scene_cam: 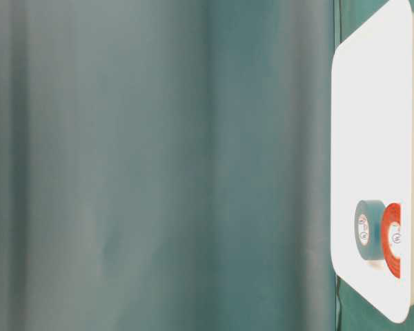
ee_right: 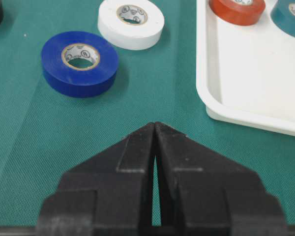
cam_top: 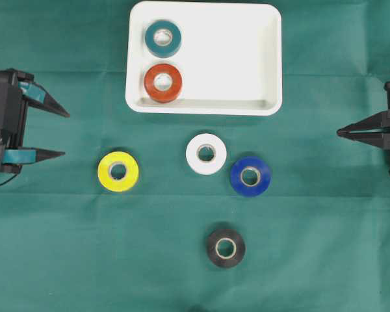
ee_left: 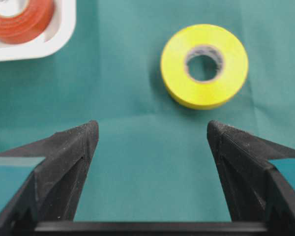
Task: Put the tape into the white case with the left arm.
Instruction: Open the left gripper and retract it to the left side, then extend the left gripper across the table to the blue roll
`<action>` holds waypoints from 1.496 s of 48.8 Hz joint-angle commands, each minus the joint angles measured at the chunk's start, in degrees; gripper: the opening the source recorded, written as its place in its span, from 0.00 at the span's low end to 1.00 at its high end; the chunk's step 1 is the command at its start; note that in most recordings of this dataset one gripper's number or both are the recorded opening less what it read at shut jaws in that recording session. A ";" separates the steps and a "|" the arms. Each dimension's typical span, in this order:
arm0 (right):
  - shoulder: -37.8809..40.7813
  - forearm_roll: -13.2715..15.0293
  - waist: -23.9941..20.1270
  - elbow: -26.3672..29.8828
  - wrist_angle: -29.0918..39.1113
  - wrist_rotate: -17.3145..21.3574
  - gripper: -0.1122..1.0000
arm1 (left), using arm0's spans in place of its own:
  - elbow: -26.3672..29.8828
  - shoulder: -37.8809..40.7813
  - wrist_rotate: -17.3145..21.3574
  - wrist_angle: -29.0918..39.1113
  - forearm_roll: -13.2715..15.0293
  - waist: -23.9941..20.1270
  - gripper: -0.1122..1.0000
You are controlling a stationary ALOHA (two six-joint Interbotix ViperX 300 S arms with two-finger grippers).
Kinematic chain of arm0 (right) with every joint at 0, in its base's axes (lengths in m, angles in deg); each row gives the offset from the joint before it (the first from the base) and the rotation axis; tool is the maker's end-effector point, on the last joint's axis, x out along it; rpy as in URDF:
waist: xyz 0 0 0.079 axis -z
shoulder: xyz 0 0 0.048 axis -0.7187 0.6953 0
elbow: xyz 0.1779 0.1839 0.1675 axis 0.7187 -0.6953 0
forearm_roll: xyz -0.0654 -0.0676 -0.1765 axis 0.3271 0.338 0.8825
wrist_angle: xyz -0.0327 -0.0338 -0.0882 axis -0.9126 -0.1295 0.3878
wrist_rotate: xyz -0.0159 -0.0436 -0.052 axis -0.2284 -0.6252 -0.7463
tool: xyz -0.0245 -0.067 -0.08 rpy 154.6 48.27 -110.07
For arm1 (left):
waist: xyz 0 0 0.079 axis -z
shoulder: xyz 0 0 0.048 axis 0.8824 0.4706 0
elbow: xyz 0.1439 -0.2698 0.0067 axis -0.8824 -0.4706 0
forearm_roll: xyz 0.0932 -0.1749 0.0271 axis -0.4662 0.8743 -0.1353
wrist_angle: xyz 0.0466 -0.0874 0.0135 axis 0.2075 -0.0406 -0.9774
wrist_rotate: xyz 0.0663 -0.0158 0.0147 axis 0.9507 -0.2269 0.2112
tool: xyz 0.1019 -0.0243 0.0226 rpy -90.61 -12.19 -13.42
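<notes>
Yellow tape [cam_top: 118,171] lies flat on the green cloth [cam_top: 65,260], just ahead of the left gripper [cam_top: 65,134], its fingers spread wide; the white case [cam_top: 273,65] holds teal tape [cam_top: 163,38] and red tape [cam_top: 163,82].

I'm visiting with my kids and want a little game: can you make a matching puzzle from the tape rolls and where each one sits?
Things:
1. red tape
2. yellow tape
3. black tape
4. blue tape

Places:
A. on the cloth, just right of the white tape
B. inside the white case
C. nearest the bottom edge of the overhead view
D. on the cloth, nearest the left gripper

Pairs: 1-B, 2-D, 3-C, 4-A
</notes>
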 commanded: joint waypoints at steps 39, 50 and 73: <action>0.26 0.00 0.00 0.70 -0.62 -0.09 0.02 | 12.83 23.73 0.44 -7.82 0.00 4.13 0.89; 0.18 0.00 0.00 0.62 -0.70 -0.09 0.02 | 21.80 34.28 0.44 -7.82 0.00 5.98 0.89; 0.26 0.09 0.00 0.44 -0.88 -0.09 0.02 | 37.79 50.19 0.44 -7.21 -0.18 5.98 0.89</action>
